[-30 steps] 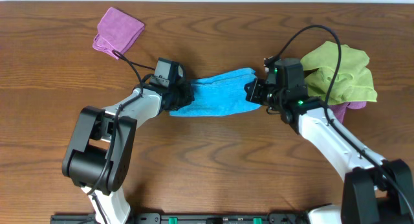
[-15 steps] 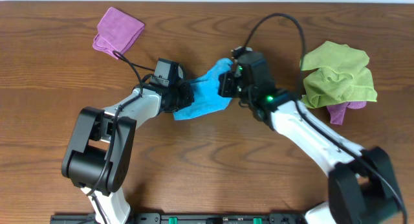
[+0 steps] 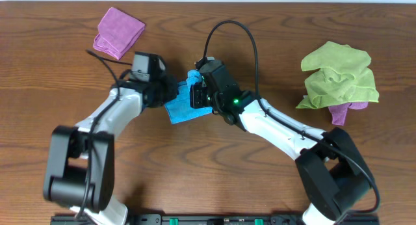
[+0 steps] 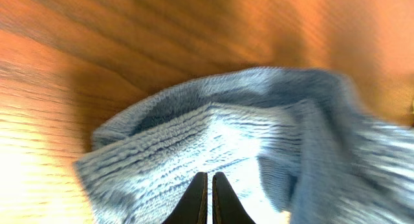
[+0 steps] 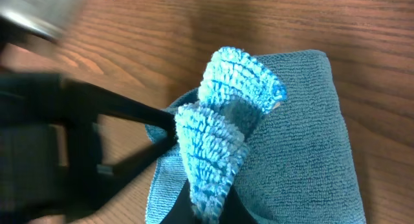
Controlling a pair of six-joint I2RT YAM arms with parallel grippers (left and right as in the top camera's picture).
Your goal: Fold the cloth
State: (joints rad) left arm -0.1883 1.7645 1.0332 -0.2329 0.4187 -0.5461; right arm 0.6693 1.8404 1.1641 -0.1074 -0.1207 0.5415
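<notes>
The blue cloth (image 3: 181, 109) lies bunched and folded over itself on the wooden table between my two grippers. My left gripper (image 3: 170, 92) is shut, its fingertips (image 4: 209, 185) pressed together over the cloth's left end (image 4: 194, 140). My right gripper (image 3: 197, 95) is shut on the cloth's other end; in the right wrist view a fold of blue terry (image 5: 223, 133) sticks up from between its fingers (image 5: 207, 208) above the lower layer (image 5: 304, 133). The left arm shows as a dark shape (image 5: 58, 140) at the left of that view.
A folded purple cloth (image 3: 118, 31) lies at the back left. A crumpled green cloth (image 3: 341, 75) sits on another purple cloth (image 3: 342, 111) at the right. Black cables (image 3: 237, 36) arc over the table's middle.
My right gripper has carried the cloth's right end far to the left, over the left end, doubling the cloth. My left gripper has shifted a little left and back.
</notes>
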